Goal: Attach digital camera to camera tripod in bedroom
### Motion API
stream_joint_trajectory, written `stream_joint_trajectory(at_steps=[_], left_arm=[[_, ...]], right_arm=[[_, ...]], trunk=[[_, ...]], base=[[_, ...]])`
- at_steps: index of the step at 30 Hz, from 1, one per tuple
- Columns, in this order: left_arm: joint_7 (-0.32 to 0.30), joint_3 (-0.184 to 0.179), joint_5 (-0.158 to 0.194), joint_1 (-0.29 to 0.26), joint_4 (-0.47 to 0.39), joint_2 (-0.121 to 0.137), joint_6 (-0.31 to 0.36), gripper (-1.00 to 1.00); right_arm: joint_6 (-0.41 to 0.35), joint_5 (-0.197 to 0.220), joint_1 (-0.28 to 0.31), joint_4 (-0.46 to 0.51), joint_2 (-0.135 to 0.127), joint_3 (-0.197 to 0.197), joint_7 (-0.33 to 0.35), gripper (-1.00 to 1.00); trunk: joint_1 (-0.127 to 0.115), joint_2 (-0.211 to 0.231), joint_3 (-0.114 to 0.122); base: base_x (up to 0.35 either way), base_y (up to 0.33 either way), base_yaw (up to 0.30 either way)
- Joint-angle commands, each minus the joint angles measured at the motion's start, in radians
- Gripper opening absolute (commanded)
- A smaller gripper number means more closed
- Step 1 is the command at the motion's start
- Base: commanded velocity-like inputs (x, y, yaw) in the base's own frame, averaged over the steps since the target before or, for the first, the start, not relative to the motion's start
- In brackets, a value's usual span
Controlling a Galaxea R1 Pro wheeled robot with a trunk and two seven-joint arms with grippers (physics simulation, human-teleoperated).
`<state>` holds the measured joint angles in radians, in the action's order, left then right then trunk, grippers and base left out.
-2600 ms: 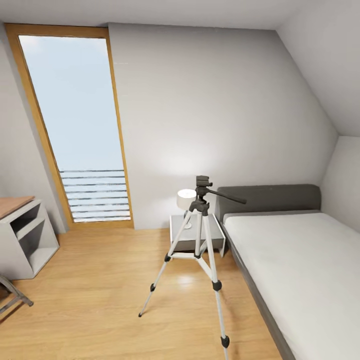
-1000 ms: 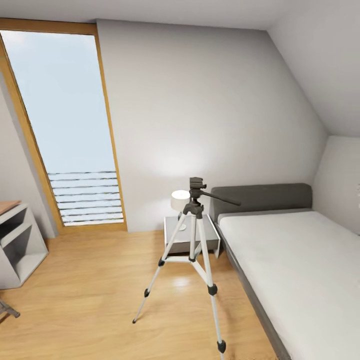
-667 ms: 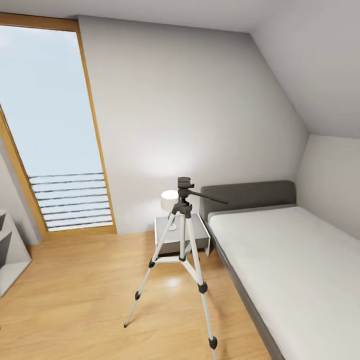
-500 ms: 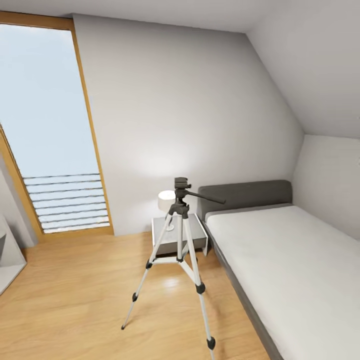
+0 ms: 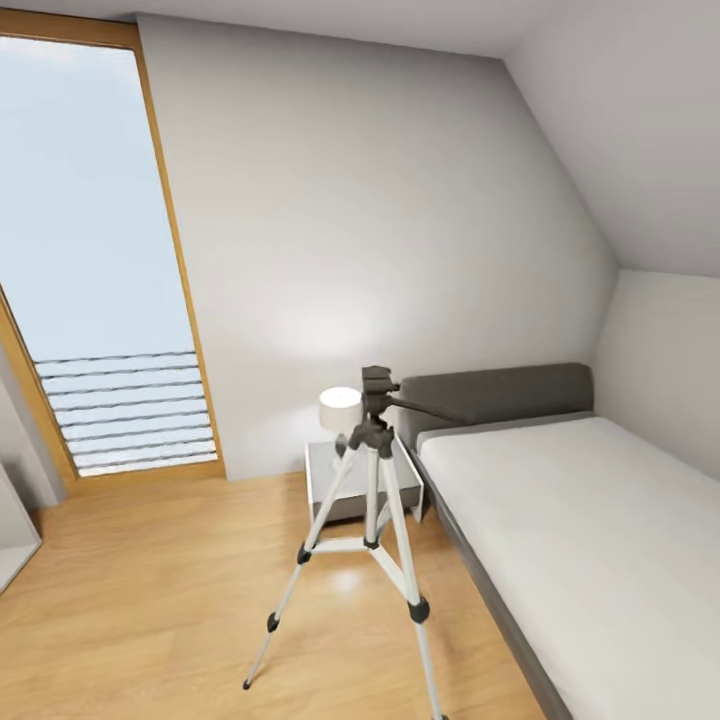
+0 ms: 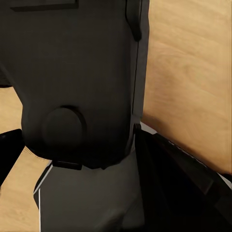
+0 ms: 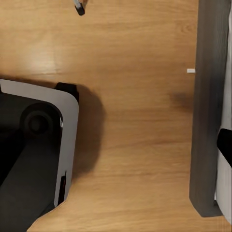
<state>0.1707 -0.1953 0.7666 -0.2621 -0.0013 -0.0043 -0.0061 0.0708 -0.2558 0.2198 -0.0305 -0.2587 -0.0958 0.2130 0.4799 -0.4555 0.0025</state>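
Observation:
The camera tripod (image 5: pixel 372 500) stands on the light wood floor in the middle of the bedroom. It has silver-white legs and a black head (image 5: pixel 377 384), and its pan handle points right toward the bed. Nothing is mounted on the head. One black tripod foot (image 7: pixel 79 7) shows on the floor in the right wrist view. In the left wrist view a large black boxy body (image 6: pixel 77 82) with a round disc sits close to the lens. I cannot tell whether it is the digital camera or part of the robot.
A grey-framed white bed (image 5: pixel 590 540) runs along the right, and its frame (image 7: pixel 208 106) lies near my right arm. A grey nightstand (image 5: pixel 350 480) with a lit lamp (image 5: pixel 340 408) stands behind the tripod. A tall wood-framed window (image 5: pixel 90 250) is on the left. The robot base (image 7: pixel 34 159) is below.
The whole head view has shifted, so the camera has moved right and closer. The grey desk shelf has slid out at the left edge. The tripod itself stays put.

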Motion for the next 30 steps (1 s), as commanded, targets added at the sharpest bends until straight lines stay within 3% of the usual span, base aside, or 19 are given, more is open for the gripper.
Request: stream_joint_trajectory(at_steps=[1,11,30], left_arm=[[0.004,-0.009,0.005,0.0,0.0,0.0,0.0,-1.0],[0.004,-0.009,0.005,0.0,0.0,0.0,0.0,-1.0],[0.004,-0.009,0.006,0.0,0.0,0.0,0.0,-1.0]], right_arm=[[0.006,-0.009,0.001,-0.003,-0.001,-0.008,0.002,1.0],[0.006,-0.01,0.001,-0.003,-0.001,-0.008,0.002,1.0],[0.003,-0.01,0.001,-0.003,-0.001,-0.008,0.004,1.0]], trunk=[[0.001,0.0,0.0],[0.001,0.0,0.0],[0.001,0.0,0.0]], base=[[0.245,0.099,-0.001],[0.145,0.032,0.0],[0.009,0.001,0.0]])
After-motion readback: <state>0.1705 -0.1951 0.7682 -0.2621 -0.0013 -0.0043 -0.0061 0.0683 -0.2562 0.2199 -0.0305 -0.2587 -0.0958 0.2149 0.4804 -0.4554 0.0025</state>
